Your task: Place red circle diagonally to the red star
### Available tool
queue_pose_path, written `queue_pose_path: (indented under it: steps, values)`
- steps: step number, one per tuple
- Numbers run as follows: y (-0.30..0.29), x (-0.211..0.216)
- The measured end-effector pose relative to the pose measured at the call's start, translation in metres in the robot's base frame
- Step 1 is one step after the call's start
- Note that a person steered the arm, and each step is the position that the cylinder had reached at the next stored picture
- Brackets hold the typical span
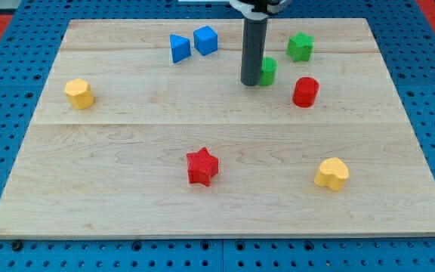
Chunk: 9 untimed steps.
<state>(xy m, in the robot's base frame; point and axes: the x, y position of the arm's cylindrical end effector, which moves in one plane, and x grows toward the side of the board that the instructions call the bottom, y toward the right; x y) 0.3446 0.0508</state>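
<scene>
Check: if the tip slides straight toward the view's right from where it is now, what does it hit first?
My tip already sits against the green block on its right, so that moves first. The red circle lies further right and slightly lower, probably just off that line; depth is uncertain.

My tip [251, 82] touches the green circle [268, 71]; the red circle [305, 91] lies right, the red star [202, 166] well below.

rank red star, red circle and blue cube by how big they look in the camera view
1. red star, largest, though it sits nearer the view's bottom, so likely closer
2. red circle and blue cube look about alike; I won't rank them
</scene>
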Motion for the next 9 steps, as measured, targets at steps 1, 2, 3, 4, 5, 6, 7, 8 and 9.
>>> queue_pose_path:
  steps: [1, 2, 3, 4, 5, 6, 7, 8, 9]
  values:
    - [0.0, -0.019]
    - [0.051, -0.036]
    - [0.041, -0.038]
    - [0.029, -0.038]
    - [0.081, -0.025]
    - [0.137, -0.003]
    - [0.1, 0.02]
    - [0.042, 0.047]
    - [0.065, 0.082]
